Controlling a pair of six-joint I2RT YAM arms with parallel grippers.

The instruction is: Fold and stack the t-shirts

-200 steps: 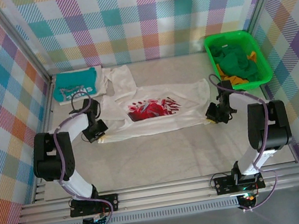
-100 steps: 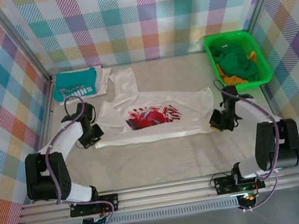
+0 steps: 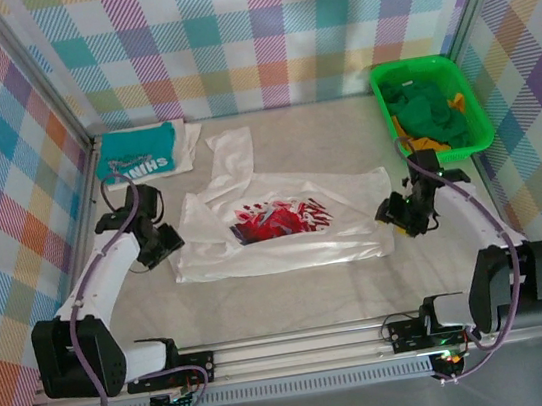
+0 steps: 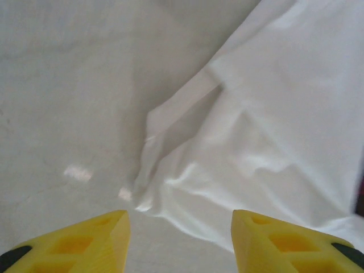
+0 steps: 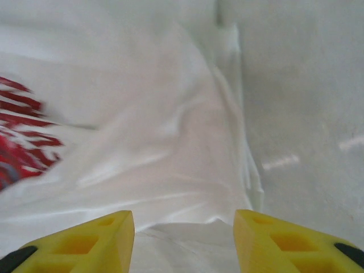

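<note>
The white t-shirt [image 3: 285, 231] with its red-and-dark chest print lies spread flat across the middle of the table, one sleeve reaching back. The teal t-shirt [image 3: 140, 151] sits folded at the back left. My left gripper [image 3: 164, 246] is at the white shirt's left edge, open; in the left wrist view its gripper [image 4: 181, 239] hovers over the table just short of the shirt's crumpled corner [image 4: 170, 182]. My right gripper [image 3: 395, 214] is at the shirt's right edge, open; in its wrist view the gripper [image 5: 183, 242] stands over the white cloth [image 5: 159, 142] with nothing pinched.
A green plastic basket [image 3: 475, 104] with green and yellow cloth stands at the back right. Checked walls close in the back and both sides. Bare table [image 3: 295, 301] runs between the shirt and the front rail.
Both arms have dragged the white shirt toward the near edge and stretched it flatter. Both grippers, shut on its side edges before, have opened and let it go.
</note>
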